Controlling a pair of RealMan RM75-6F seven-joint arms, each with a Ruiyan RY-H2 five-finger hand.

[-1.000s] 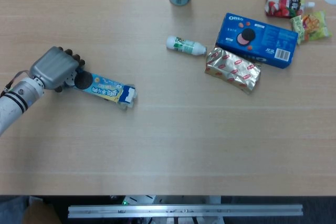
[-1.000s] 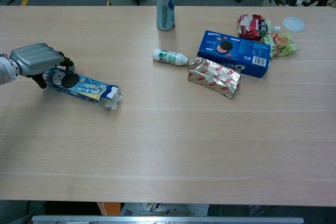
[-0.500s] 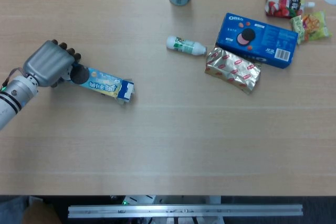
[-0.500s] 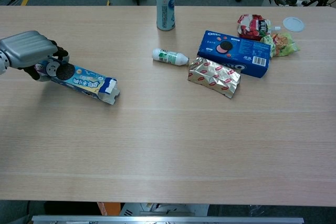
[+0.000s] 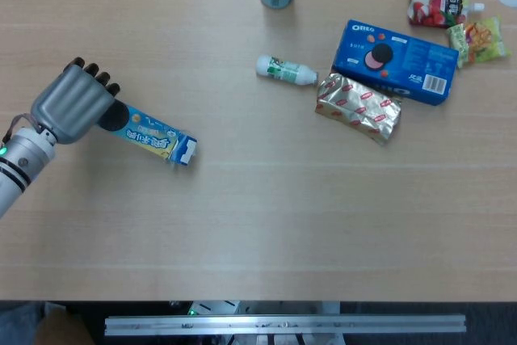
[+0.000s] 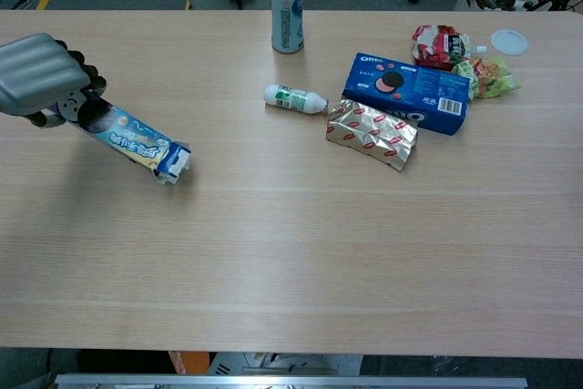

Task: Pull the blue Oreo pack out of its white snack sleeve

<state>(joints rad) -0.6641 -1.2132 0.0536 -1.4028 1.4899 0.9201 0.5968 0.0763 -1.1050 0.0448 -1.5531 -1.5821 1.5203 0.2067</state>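
A: Start at the fingers [image 5: 90, 73]. What are they doing?

B: They're curled tight around one end of the snack sleeve [image 5: 152, 135], so the left hand [image 5: 71, 105] is gripping it. A second ago that end lay low on the desk [image 5: 266, 224]; now the hand has lifted almost straight up, and the sleeve hangs tilted from it, open end downward.

A: Is the open end still on the wood?

B: In the chest view its torn white flap [image 6: 171, 161] looks to be touching or just above the surface; I can't tell which. It has slid leftward as the hand rose.

A: And the Oreo pack?

B: I can't make out a separate blue pack coming free. The sleeve shows pale blue print with a dark cookie picture near the hand, and whatever is inside seems to be still inside. So the lift looks like a repositioning or a tip-out attempt, not an extraction yet.

A: The other hand?

B: The right hand shows in neither view. My guess is the pull needs it, or a shake.

A: Anything nearby in the way?

B: No. The blue Oreo box [image 5: 395, 61], gold foil bag [image 5: 358, 107] and small lying bottle [image 5: 286, 69] sit well apart, across the desk.
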